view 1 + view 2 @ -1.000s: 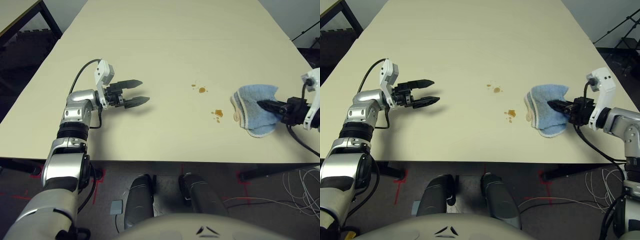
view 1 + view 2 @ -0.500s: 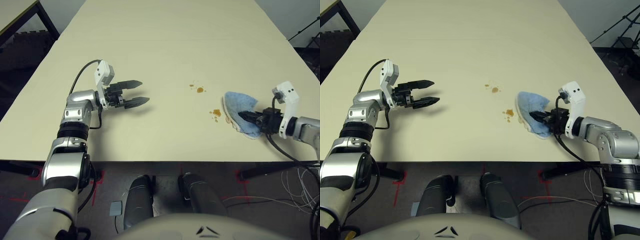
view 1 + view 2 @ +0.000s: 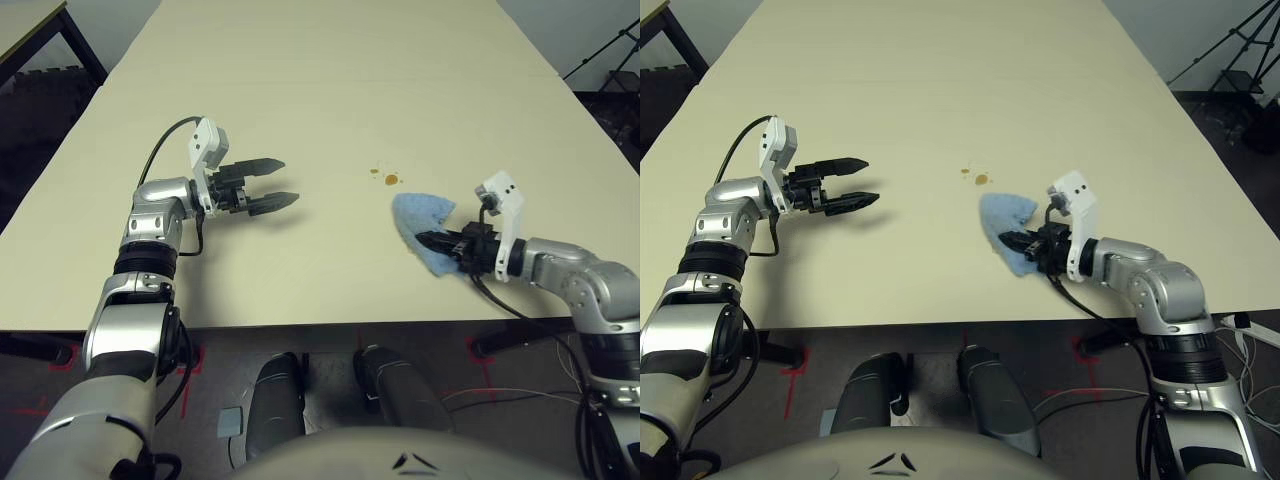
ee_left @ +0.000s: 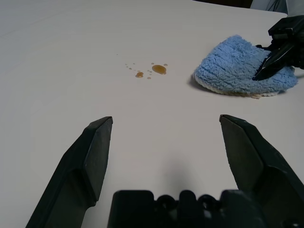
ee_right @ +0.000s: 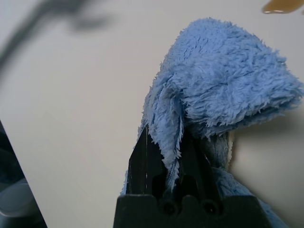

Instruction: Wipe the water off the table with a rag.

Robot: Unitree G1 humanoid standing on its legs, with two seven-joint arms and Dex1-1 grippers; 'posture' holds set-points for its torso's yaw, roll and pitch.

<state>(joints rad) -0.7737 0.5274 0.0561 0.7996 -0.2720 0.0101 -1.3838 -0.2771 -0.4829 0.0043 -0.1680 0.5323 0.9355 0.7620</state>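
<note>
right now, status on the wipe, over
Right pincer shut on the rag, flat on the table. Left pincer open, idle, well apart. Water drops just beyond the rag. Nothing in the way.

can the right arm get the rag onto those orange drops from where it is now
Probably yes: the right pincer, shut on the fluffy light blue terry rag, sits just short of the small orange-brown drops, with bare cream tabletop between.

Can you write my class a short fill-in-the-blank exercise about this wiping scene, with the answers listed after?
1. The right pincer is shut on the light ____ rag.
2. The left pincer is ____, holding nothing.
3. The brown drops on the table lie just ____ the rag, farther from the robot.

Missing words: blue; open; beyond
</note>
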